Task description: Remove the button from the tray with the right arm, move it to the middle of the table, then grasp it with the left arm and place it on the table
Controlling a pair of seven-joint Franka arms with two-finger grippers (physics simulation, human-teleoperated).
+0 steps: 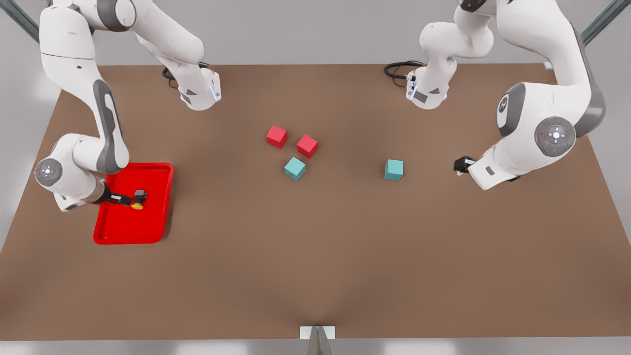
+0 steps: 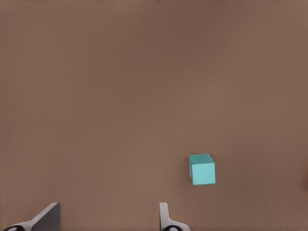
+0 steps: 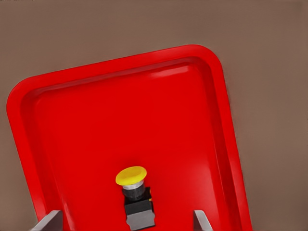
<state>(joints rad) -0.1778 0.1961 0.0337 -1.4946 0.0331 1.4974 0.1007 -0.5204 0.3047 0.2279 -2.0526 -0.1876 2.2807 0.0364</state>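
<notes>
Brown table (image 1: 315, 276) comes first, closest to the front camera and spreading across the whole scene. Over at nine o'clock sits the red tray (image 1: 153, 231), flat on the wood, and the right arm (image 1: 106, 128) reaches down into it. Right gripper (image 1: 132, 200) hovers low over the tray floor, fingers (image 3: 48, 222) spread wide on either side of the button (image 3: 134, 190), not clamped on it. Across at three o'clock the left arm (image 1: 537, 133) waits, left gripper (image 1: 462, 164) above bare table, fingers (image 2: 45, 217) parted and holding nothing. Around the centre sit two red cubes (image 1: 276, 136) and two teal cubes (image 1: 295, 168). Smallest of all, the yellow-capped button rests in the tray.
</notes>
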